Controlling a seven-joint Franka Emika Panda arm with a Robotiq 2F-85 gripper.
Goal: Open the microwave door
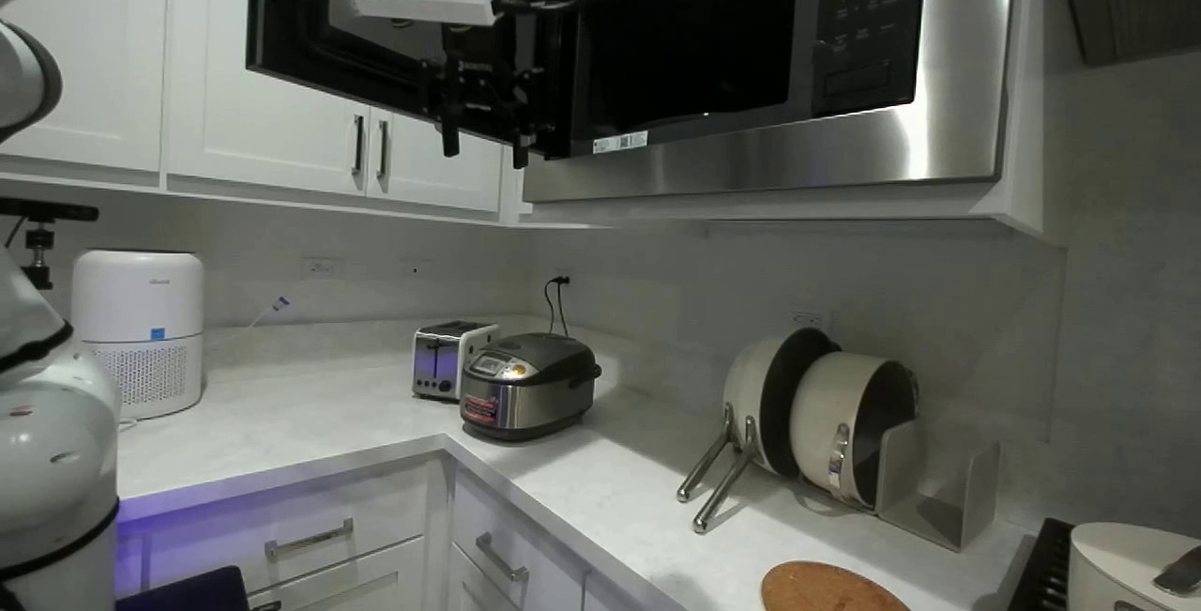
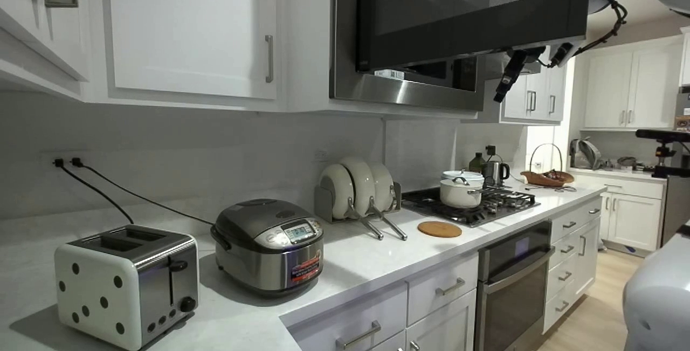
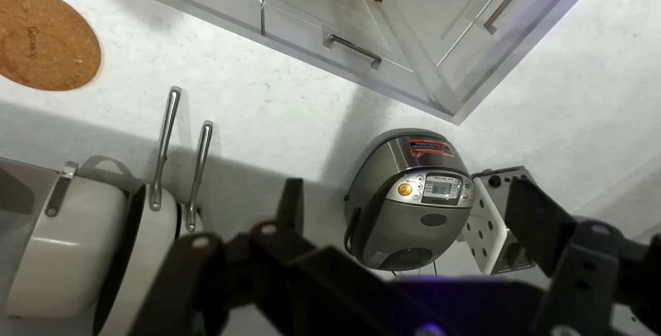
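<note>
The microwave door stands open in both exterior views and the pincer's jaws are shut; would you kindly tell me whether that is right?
Not quite: the pincer is open, not shut; the wrist view shows its jaws wide apart, with the rice cooker visible between them. The microwave door does stand open in both exterior views.
</note>
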